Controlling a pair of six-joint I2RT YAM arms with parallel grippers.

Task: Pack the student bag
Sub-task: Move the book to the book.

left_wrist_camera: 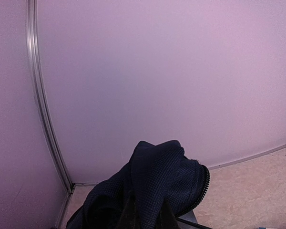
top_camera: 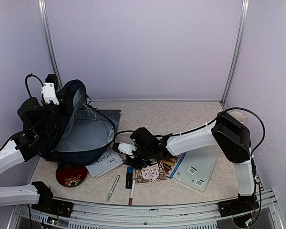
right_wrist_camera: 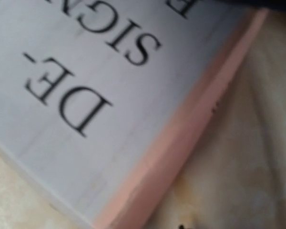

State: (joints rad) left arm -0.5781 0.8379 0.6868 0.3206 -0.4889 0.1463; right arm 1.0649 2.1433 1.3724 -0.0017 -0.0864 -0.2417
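Observation:
The student bag (top_camera: pixel 81 131) stands open at the left of the table, navy outside with grey lining showing. My left gripper (top_camera: pixel 61 97) is shut on the bag's upper rim and holds it up; in the left wrist view the navy fabric (left_wrist_camera: pixel 157 176) is pinched between my dark fingers (left_wrist_camera: pixel 129 217). My right gripper (top_camera: pixel 118 149) sits low at the bag's mouth, at the right edge of a white book (top_camera: pixel 104 164) lettered "DE SIGNER". The right wrist view shows that book's cover (right_wrist_camera: pixel 86 95) and pink edge very close. Its fingers are out of that view.
On the table in front lie a red round patterned object (top_camera: pixel 71 175), a clear pen (top_camera: pixel 112 188), a blue marker (top_camera: pixel 129 176), a red-tipped marker (top_camera: pixel 132 192), a patterned notebook (top_camera: pixel 150 172) and a clear pouch of booklets (top_camera: pixel 195 169). A grey flat item (top_camera: pixel 109 114) lies behind the bag.

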